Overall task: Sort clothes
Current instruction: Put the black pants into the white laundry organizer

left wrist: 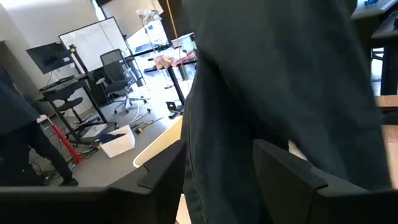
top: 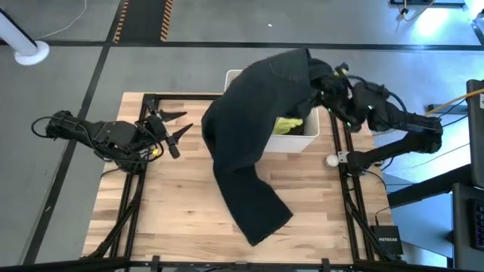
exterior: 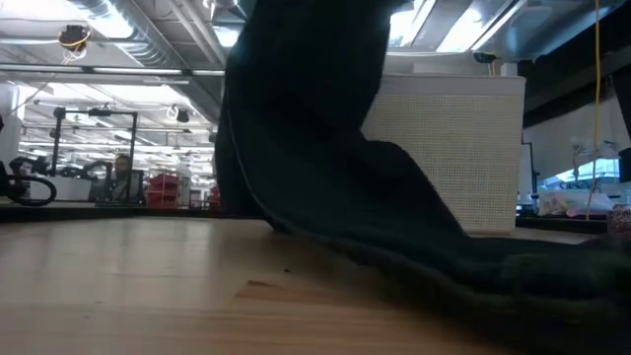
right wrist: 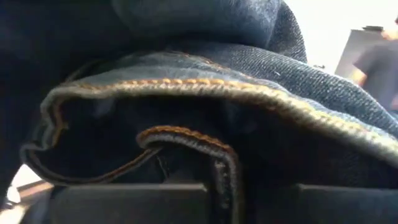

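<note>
The right tool (top: pixel 327 97) is clenched on the dark jeans (top: pixel 249 143), which hang from it over the white bin (top: pixel 306 137) down onto the surface (top: pixel 181 204). Risk – the trailing leg may drag the bin or slip free. The left tool (top: pixel 172 128) waits released, well apart.

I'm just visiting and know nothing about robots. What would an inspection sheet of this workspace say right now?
Surface: light wooden table.
Job's things: dark denim garment lifted, draped over the white rectangular plastic bin, its end trailing on the table; neon yellow fabric inside the bin.
Clutter: small white ball-like object.
Hands: right hand shut on the garment; left hand open, empty.
Cables: yellow cable.
Surroundings: desks, chairs, whiteboard.
</note>
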### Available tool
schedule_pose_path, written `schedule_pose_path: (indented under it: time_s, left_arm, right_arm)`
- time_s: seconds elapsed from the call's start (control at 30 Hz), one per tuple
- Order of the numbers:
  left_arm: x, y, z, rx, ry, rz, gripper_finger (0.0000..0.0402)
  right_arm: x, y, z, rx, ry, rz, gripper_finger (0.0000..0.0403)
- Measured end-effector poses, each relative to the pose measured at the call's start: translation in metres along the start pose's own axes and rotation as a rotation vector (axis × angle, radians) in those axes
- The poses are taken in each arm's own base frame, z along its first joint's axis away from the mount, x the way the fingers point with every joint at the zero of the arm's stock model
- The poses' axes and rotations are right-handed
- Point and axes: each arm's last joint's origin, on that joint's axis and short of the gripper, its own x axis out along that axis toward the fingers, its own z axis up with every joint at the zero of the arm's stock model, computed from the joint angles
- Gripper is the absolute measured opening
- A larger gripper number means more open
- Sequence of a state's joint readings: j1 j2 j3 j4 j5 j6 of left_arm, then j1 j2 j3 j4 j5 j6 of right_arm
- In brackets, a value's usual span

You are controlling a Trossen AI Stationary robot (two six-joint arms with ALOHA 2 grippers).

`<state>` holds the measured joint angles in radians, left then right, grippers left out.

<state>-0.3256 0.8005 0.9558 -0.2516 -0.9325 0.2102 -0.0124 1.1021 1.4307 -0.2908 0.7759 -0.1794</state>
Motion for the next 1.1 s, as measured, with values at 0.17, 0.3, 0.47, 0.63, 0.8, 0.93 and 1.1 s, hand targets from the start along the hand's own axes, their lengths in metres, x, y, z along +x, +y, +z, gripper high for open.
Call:
schedule_pose_path:
  time_s: [0.17, 0.3, 0.47, 0.63, 0.8, 0.93, 1.1]
  left_arm:
    - [0.0, 0.0, 0.0, 0.002, 0.0, 0.0, 0.0182]
    - [0.0, 0.0, 0.0, 0.002, 0.0, 0.0, 0.0182]
    - [0.0, 0.0, 0.0, 0.004, 0.004, -0.001, 0.0182]
    - [0.0, -0.001, -0.002, 0.01, 0.017, -0.004, 0.0182]
    - [0.0, -0.001, -0.003, 0.011, 0.02, -0.004, 0.0182]
    - [0.0, -0.001, -0.005, 0.016, 0.033, -0.017, 0.0182]
    - [0.0, -0.001, -0.005, -0.003, 0.035, -0.018, 0.0182]
  right_arm:
    - [0.029, -0.015, -0.027, -0.065, 0.18, -0.121, 0.0025]
    - [0.054, -0.019, -0.07, -0.072, 0.354, -0.151, 0.0043]
    - [0.076, -0.015, -0.129, -0.018, 0.499, -0.18, 0.0049]
    - [0.087, -0.023, -0.176, 0.0, 0.637, -0.266, 0.0051]
    - [0.086, -0.025, -0.174, -0.062, 0.65, -0.25, 0.0069]
    - [0.078, -0.023, -0.141, -0.085, 0.59, -0.21, 0.0124]
    - [0.064, -0.025, -0.096, -0.094, 0.566, -0.158, 0.0209]
